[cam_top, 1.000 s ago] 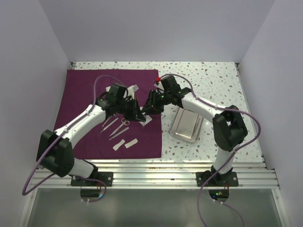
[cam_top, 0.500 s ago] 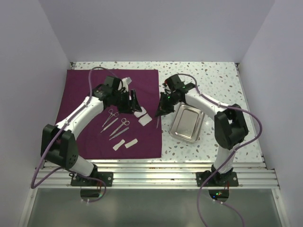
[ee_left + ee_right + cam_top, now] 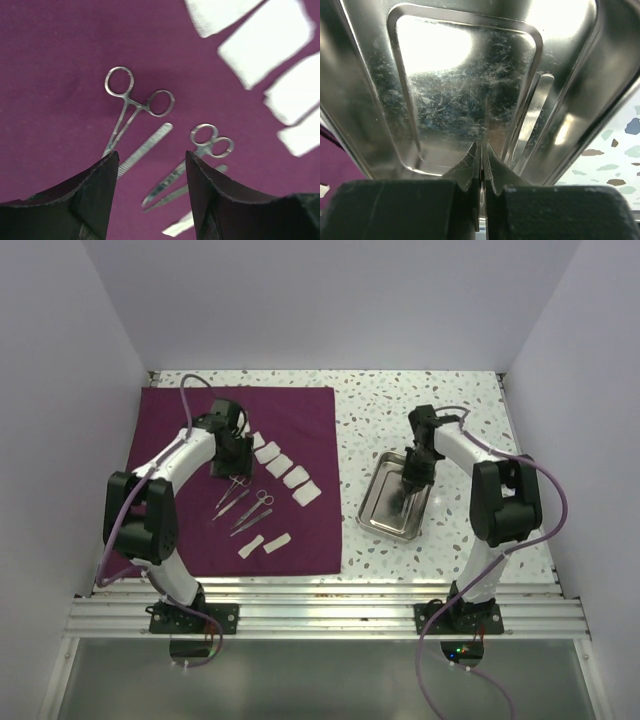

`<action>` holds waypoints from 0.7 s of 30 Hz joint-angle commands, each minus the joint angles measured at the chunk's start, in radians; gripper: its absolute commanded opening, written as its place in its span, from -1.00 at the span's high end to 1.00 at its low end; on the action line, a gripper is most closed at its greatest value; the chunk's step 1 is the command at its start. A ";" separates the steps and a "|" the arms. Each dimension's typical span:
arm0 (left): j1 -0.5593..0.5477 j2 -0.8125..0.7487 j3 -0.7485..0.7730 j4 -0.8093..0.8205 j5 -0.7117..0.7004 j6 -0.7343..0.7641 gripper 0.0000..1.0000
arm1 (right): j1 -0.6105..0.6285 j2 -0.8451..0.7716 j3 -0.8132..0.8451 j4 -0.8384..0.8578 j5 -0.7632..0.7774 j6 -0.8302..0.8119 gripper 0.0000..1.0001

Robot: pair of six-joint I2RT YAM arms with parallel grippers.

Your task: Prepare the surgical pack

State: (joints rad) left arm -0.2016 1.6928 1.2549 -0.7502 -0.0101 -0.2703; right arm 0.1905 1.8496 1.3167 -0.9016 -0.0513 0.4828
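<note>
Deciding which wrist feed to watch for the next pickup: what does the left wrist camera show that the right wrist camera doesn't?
Only the left wrist view shows the open left hand above ring-handled tools and white gauze pads lying on the maroon cloth.

Only the right wrist view shows the shut right hand close over the inside of the steel tray, with speckled table beside it.

Both show the cloth. It fills the left wrist view but is only a sliver at the lower left edge of the right wrist view.
</note>
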 commanded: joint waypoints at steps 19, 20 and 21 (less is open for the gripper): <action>-0.002 -0.087 -0.167 -0.026 -0.104 0.071 0.36 | 0.038 -0.082 0.038 -0.034 -0.015 -0.093 0.13; -0.002 -0.097 -0.173 -0.026 -0.087 0.072 0.37 | 0.044 -0.087 0.029 -0.027 -0.037 -0.095 0.12; -0.005 -0.105 -0.183 -0.025 -0.068 0.072 0.34 | 0.049 -0.095 0.023 -0.022 -0.048 -0.095 0.12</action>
State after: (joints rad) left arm -0.2031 1.6444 1.0931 -0.7738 -0.1329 -0.1982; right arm 0.2176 1.8359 1.3201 -0.9195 -0.0494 0.4168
